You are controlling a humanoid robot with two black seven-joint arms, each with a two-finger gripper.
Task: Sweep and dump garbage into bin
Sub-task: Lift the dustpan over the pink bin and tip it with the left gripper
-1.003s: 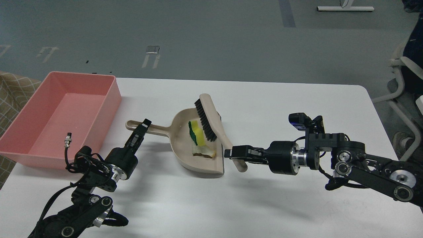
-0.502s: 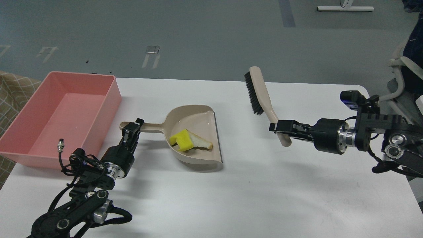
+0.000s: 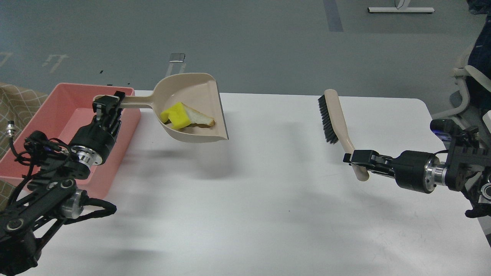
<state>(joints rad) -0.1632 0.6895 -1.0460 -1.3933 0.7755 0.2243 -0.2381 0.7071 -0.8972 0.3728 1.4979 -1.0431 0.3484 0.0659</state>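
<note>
Head view. My left gripper [image 3: 108,102] is clamped on the handle of the beige dustpan [image 3: 190,109], which I hold in the air above the white table [image 3: 249,199]; a soft shadow lies on the table beneath it. The pan sits at about 11 o'clock from the table's middle, with its open lip turned toward 3 o'clock.

Both scraps of garbage lie inside the pan, touching each other: the yellow sponge piece [image 3: 175,116] toward 9 o'clock, the white bread wedge [image 3: 197,119] with its brown crust toward 3 o'clock.

The pink bin [image 3: 126,119] stands on the table's edge at 9 o'clock. The dustpan's handle end and my left gripper are over the bin's far right corner; the pan's bowl with the garbage is just beside the bin, past its right wall.

My right gripper [image 3: 358,159] is clamped on the handle of the brush [image 3: 334,117] at about 3 o'clock, well apart from the dustpan. The brush head points toward 12 o'clock, black bristles facing 9 o'clock.
</note>
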